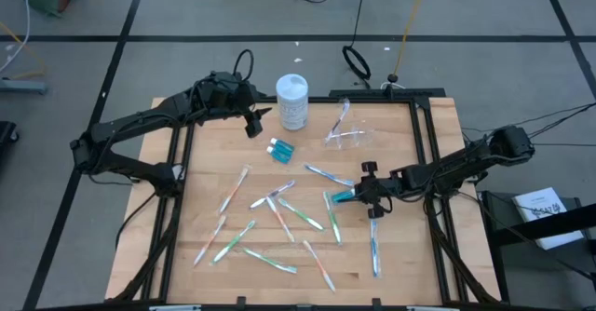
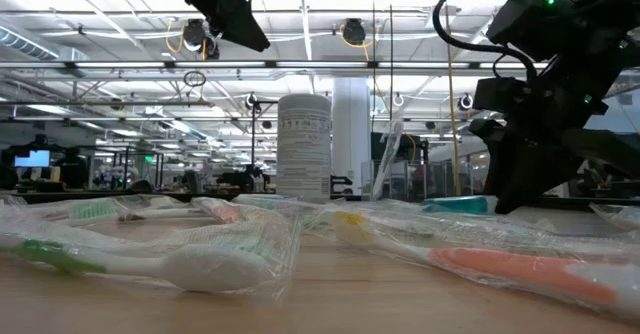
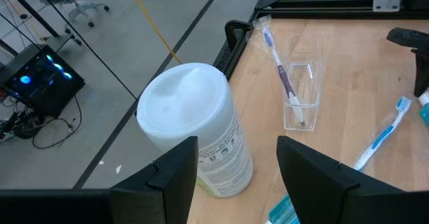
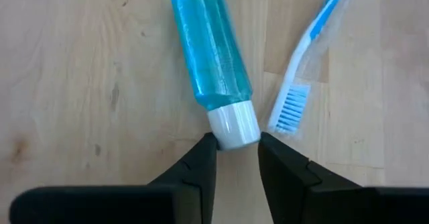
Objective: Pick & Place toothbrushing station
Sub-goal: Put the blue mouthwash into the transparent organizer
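Two fingers of my right pincer (image 4: pixel 236 158) sit on either side of the white cap of a blue tube (image 4: pixel 209 53), narrowed until they touch or almost touch it; I cannot say it is truly gripped yet. The tube lies flat on the table (image 1: pixel 209 157), its body running straight out ahead of the fingers. I judge it light, smooth and slippery, the body soft enough to squash, so the hard cap or the neck just past it is the place to hold, gently. Just beside the cap, to one side of the fingers, lies the head of a blue toothbrush (image 4: pixel 292 108): thin, light, easy to nudge. Farther off, my left pincer (image 3: pixel 237 174) hovers half open and empty to the left of a white canister (image 3: pixel 194 127). Beyond its fingers stands a clear cup (image 3: pixel 301 93) with one brush inside; that cup looks light, thin-walled and easy to tip.
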Tool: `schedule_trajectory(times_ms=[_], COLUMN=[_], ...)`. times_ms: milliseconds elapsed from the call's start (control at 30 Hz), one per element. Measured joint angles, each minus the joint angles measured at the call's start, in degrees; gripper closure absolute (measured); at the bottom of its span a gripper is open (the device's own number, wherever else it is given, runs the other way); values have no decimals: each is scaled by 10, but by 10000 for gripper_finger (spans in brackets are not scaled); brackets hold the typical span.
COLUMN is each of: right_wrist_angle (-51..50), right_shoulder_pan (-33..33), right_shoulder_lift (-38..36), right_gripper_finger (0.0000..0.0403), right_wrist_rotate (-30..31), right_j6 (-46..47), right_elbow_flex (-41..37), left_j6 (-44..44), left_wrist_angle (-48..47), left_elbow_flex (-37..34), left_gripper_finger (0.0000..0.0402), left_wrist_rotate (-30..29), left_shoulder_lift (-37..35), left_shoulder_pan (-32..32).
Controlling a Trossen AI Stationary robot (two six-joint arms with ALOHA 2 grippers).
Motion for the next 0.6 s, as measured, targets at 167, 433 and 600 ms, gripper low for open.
schedule_trajectory(times_ms=[167, 433, 600], right_wrist_angle=[13, 28, 33], right_shoulder_pan=[4, 6, 6], right_shoulder_lift=[-5, -35, -74], right_gripper_finger=[313, 315, 315], right_wrist_rotate=[3, 62, 180], right_j6=[5, -15, -118], right_elbow_flex=[0, 2, 3], left_j6=[2, 3, 3], left_wrist_angle=[0, 1, 6], left_elbow_flex=[0, 0, 0], left_gripper_finger=[192, 192, 192], left_wrist_rotate=[0, 0, 0], left_shoulder_lift=[0, 0, 0], left_shoulder_pan=[0, 0, 0])
